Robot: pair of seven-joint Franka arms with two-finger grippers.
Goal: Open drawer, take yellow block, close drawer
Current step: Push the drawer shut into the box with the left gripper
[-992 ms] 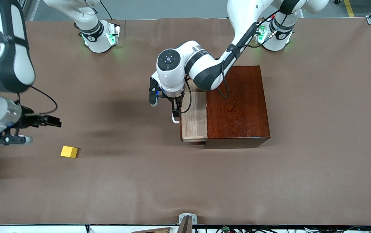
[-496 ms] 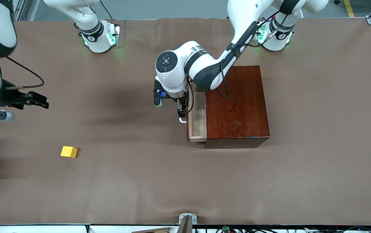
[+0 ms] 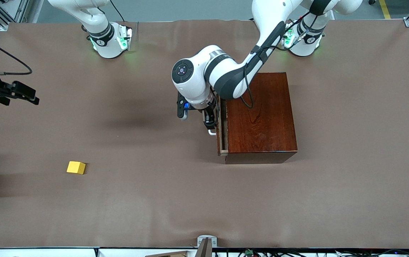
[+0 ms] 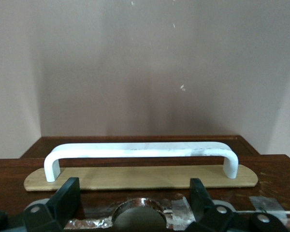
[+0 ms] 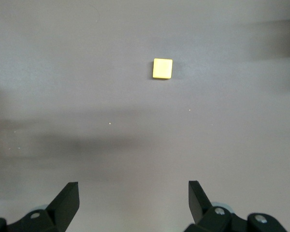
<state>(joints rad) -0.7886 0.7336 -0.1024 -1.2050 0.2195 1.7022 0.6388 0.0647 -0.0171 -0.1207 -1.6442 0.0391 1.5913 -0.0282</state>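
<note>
Fingers of the left gripper sit parted at the white handle of the drawer, nearly shut in the wooden box. Yellow block lies on the table toward the right arm's end; right gripper, spread wide, hovers above.

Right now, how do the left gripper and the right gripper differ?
The left gripper is at the drawer's white handle; the right gripper hangs over bare table. The left one's arm is working, while the right one's arm rises away. Both have open jaws and hold nothing.
</note>
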